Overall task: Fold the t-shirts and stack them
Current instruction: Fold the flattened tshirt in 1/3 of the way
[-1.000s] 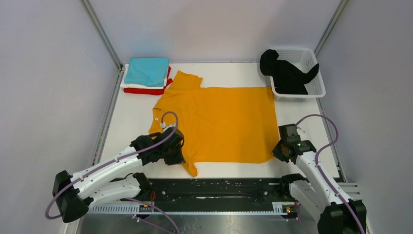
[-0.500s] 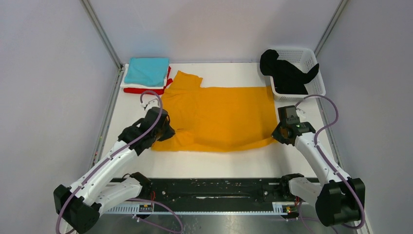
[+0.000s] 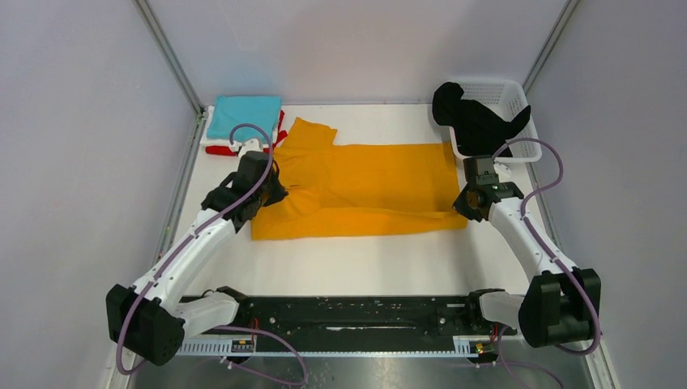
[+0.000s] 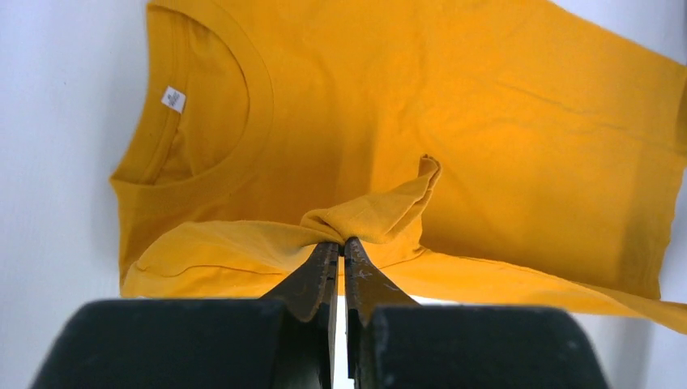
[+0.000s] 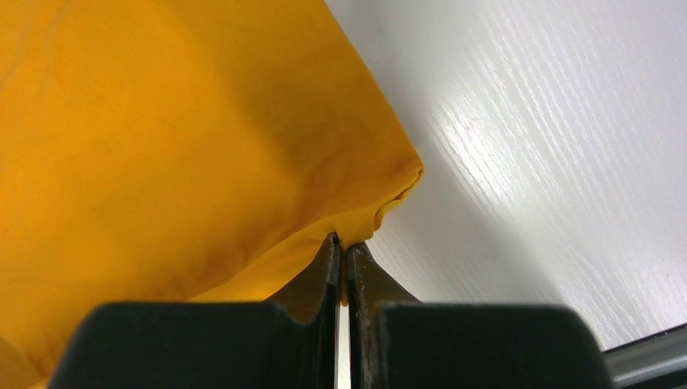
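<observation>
My left gripper [image 4: 340,241] is clamped on a bunched fold of the orange shirt [image 3: 364,182], and my right gripper [image 5: 340,237] pinches its hem corner. The shirt lies mid-table. Folded shirts [image 3: 243,121] sit at eleven o'clock, and a black shirt [image 3: 478,126] fills the basket [image 3: 522,101] at one o'clock.

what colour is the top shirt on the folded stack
The top shirt is teal; the top external view shows it best.
</observation>
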